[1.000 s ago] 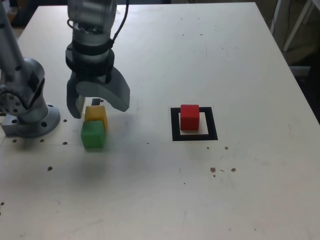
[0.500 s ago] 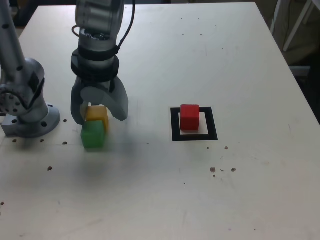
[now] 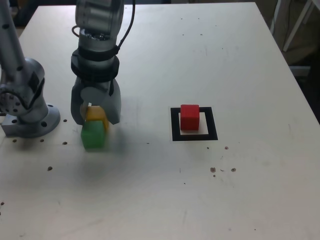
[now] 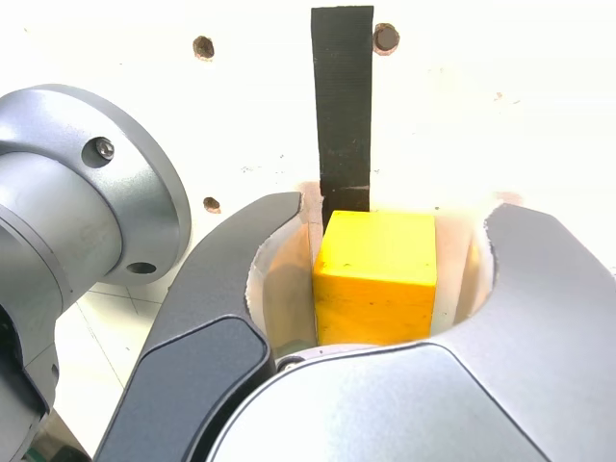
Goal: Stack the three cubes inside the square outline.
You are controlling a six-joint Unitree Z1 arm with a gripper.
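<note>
At the exterior view's left-centre the tool (image 3: 95, 116) straddles the yellow cube (image 4: 377, 277), jaws still spread with gaps either side, green cube (image 3: 93, 135) touching it in front, red cube (image 3: 189, 117) inside the outline (image 3: 175, 125); the pickup is in hand, calling next for closing and lifting.

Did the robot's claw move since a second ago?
Yes. The gripper has shifted toward the exterior view's right and down around the yellow cube, and its jaws have narrowed. The green cube stays put as reference.
</note>
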